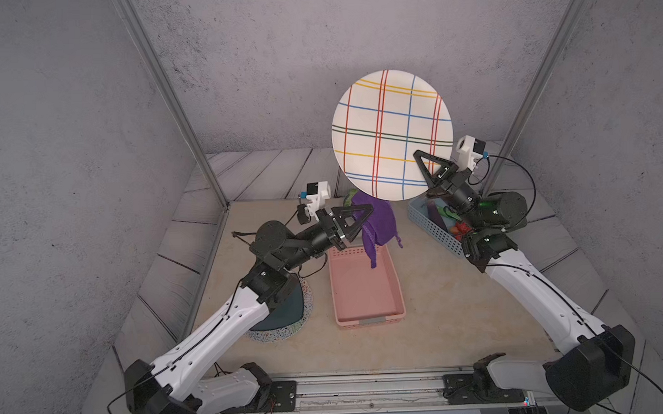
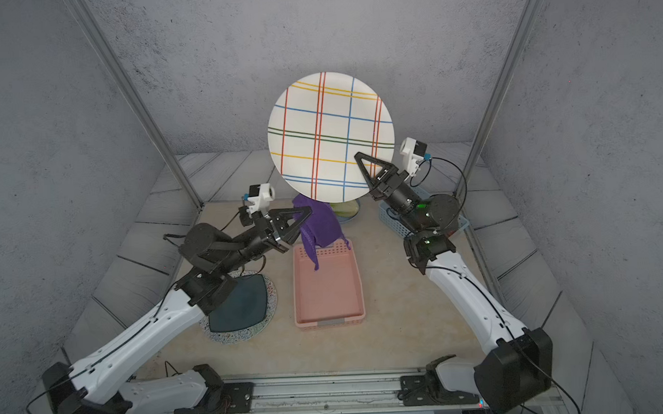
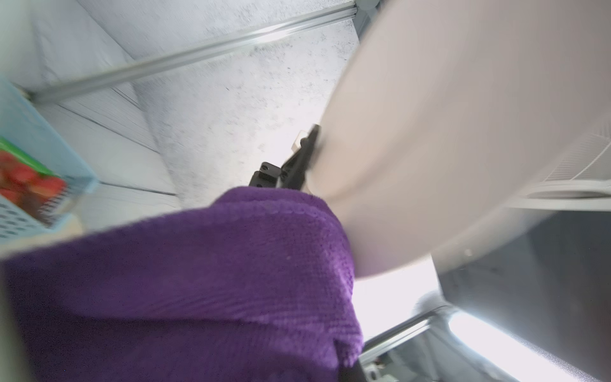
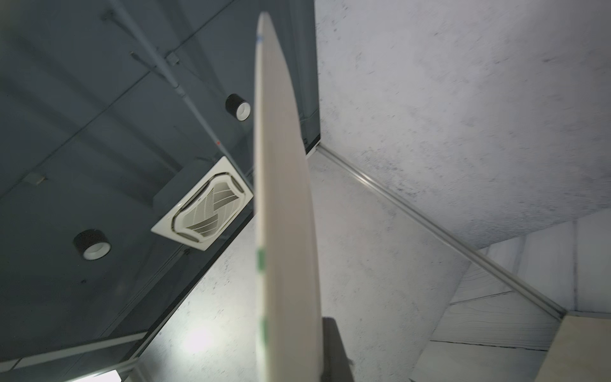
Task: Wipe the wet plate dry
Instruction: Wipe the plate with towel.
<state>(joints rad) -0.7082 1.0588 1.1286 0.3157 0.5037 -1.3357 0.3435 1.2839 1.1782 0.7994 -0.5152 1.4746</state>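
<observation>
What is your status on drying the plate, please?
Right gripper shut on plate rim, plate raised clear of table. Left gripper shut on purple cloth, by plate's lower edge; contact unclear. Nothing seen between them.

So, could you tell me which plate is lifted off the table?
The white striped plate, clamped at its rim by the right pincer; the dark plate lies flat under the left arm.
</observation>
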